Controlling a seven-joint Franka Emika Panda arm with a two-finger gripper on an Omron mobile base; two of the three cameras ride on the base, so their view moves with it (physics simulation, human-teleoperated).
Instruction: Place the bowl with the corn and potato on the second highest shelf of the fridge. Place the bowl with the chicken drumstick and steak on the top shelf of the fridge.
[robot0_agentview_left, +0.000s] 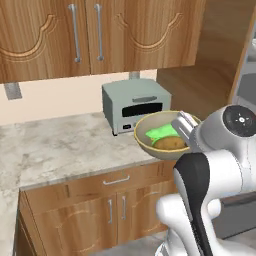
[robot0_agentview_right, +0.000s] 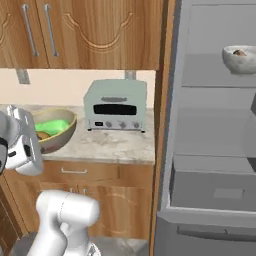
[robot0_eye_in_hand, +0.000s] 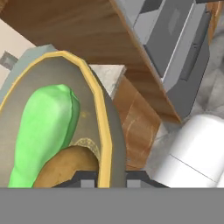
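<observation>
Bowl (robot0_agentview_left: 150, 142) with corn (robot0_agentview_left: 161, 132) and potato (robot0_agentview_left: 169, 143), olive-tan with a yellow-gold rim, held above the front edge of the marble counter (robot0_agentview_left: 60, 150), just in front of the grey toaster oven (robot0_agentview_left: 135, 105). The gripper (robot0_eye_in_hand: 111, 179) is pinched on the bowl's rim: in the hand view one dark finger tip sits inside the rim beside the potato and the other outside the wall. In that view the green corn lies along the bowl's inner wall with the brown potato touching its lower end. From the right base view the bowl (robot0_agentview_right: 52, 129) sits beside the white hand, left of the toaster oven (robot0_agentview_right: 116, 106), and the fridge (robot0_agentview_right: 210, 125) stands open at the right, past a wooden panel. A pale grey bowl (robot0_agentview_right: 241, 58) rests on the top shelf (robot0_agentview_right: 210, 80); the second shelf (robot0_agentview_right: 210, 150) lies below it, well apart from the held bowl. Wooden wall cabinets (robot0_agentview_left: 90, 35) hang above the counter.
</observation>
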